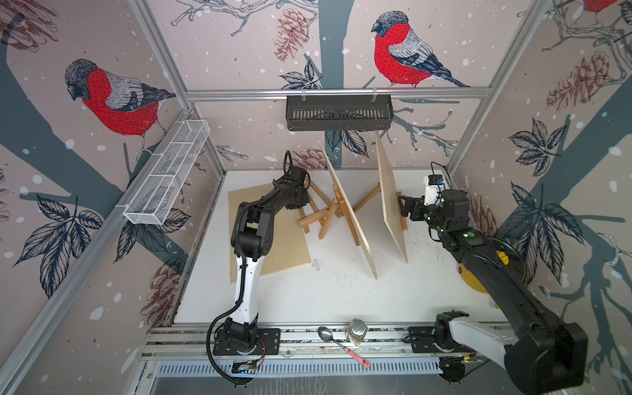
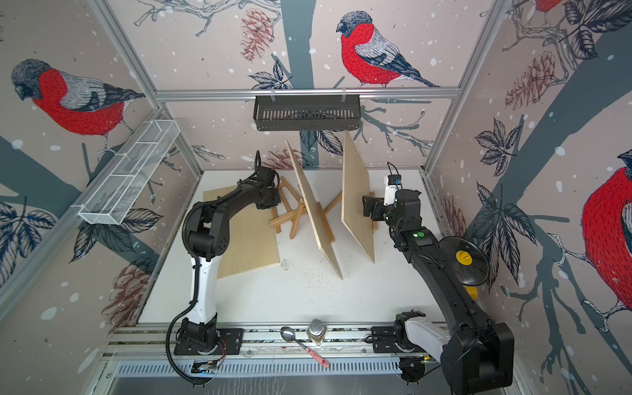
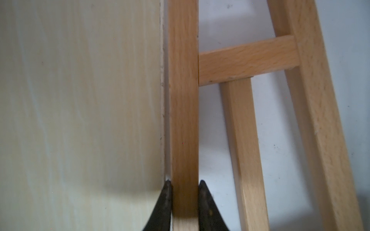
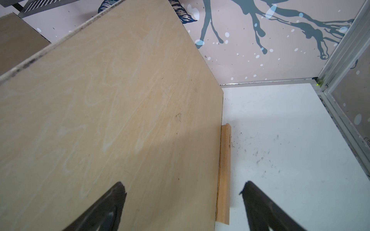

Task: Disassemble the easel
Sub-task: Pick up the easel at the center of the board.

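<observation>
A flat board [image 1: 273, 239] is laid at the left. Just beside it, an easel [image 1: 316, 219] is clamped by one leg [image 3: 183, 100] in the left gripper [image 3: 185, 186]. A centre board [image 1: 345, 205] and a right board [image 1: 390, 205] are left standing, and the right gripper [image 4: 183, 188] is held wide open and empty at the latter.

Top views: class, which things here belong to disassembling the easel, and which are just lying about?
Belong: wooden easel, middle board, right board, flat board, left gripper shut on easel leg, right gripper open.

Lying about: spoon, jar, black basket, white wire basket.

Bright, even light; soft wrist blur
</observation>
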`<state>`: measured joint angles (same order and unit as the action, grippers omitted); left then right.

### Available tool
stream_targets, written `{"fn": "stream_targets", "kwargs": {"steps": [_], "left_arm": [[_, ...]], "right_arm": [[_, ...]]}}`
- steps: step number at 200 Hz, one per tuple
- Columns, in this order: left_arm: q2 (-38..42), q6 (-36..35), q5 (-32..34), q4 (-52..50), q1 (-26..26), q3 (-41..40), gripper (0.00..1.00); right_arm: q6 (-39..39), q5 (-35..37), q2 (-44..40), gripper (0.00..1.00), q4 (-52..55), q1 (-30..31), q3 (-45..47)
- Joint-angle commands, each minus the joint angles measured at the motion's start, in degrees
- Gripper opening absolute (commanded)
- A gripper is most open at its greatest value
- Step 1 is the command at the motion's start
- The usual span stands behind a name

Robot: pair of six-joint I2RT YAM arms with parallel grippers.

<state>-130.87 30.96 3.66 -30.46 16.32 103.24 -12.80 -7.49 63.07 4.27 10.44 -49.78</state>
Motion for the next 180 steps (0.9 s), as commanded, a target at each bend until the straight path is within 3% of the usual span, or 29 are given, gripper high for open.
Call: {"fn": "stream_targets", "kwargs": {"steps": [1, 74, 90, 109, 180], "left_arm": [[-1.24, -1.43, 0.80, -4.29, 0.06, -0.14, 0.17], [0.44, -1.97, 0.34, -2.38, 0.10, -1.50, 0.36], [0.36, -2.13, 0.15, -2.39, 0.04, -1.28, 0.33], [0.47, -2.27, 0.23, -2.50, 0.03, -1.06, 0.16], [5.31, -4.27, 2.97, -1.78, 0.16, -3.21, 0.11]], "right_arm": [[0.58, -0.39, 0.08, 0.92, -0.58, 0.13, -0.05], [0.44, -0.67, -0.13, 0.92, -0.69, 0.20, -0.18], [0.36, -0.67, -0.23, 0.92, -0.69, 0.20, -0.16], [0.32, -0.69, -0.31, 0.92, -0.52, 0.29, -0.09], [0.15, -0.75, -0.35, 0.92, -0.67, 0.55, 0.09]]}}
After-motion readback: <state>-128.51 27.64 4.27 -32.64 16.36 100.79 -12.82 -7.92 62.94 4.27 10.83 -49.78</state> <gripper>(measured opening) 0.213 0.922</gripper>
